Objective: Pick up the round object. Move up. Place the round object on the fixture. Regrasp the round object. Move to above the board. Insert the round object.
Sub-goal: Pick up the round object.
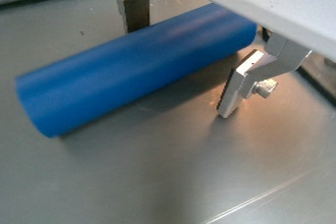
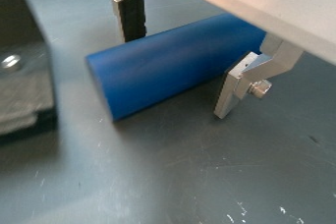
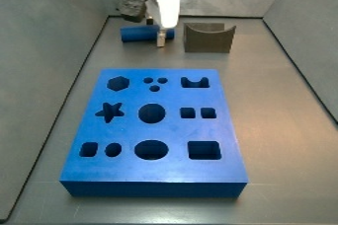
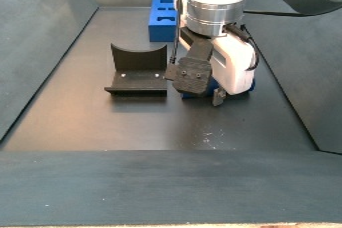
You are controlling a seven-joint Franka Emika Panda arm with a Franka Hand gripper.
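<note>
**Claw straddling the blue peg on the table**

The round object (image 1: 132, 66) is lying on its side on the dark grey table (image 1: 157, 179), a plain blue cylinder with flat ends. In both wrist views the claw (image 1: 184, 53) is sitting low over it with its fingers spread, one on each side of the peg. One silver finger (image 1: 243, 83) is standing just beside the peg's flank, its tip down at the table; the opposite finger (image 1: 132, 7), with its dark pad, is showing beyond the peg. Whether either pad is touching the blue surface cannot be told, though the gap between the plates is plainly wider than the peg in these views. The same arrangement is appearing in a wrist view from a slightly different angle, with the round object (image 2: 178, 66) showing one flat end and the claw (image 2: 184, 56) bracketing it.

In a side view the board (image 3: 154, 130) is lying near the camera, a thick blue slab with star, hexagon, round and square holes. Beyond its far edge the round object (image 3: 137, 35) is resting to the left, with the claw (image 3: 161, 37) reaching down at its right end, and the fixture (image 3: 208, 37) is standing to the right of them, apart from the peg, its notch facing up. In a side view from the opposite end, the fixture (image 4: 138, 70) is sitting left of the claw (image 4: 201, 90), and the board (image 4: 163, 17) is lying far behind.
</note>
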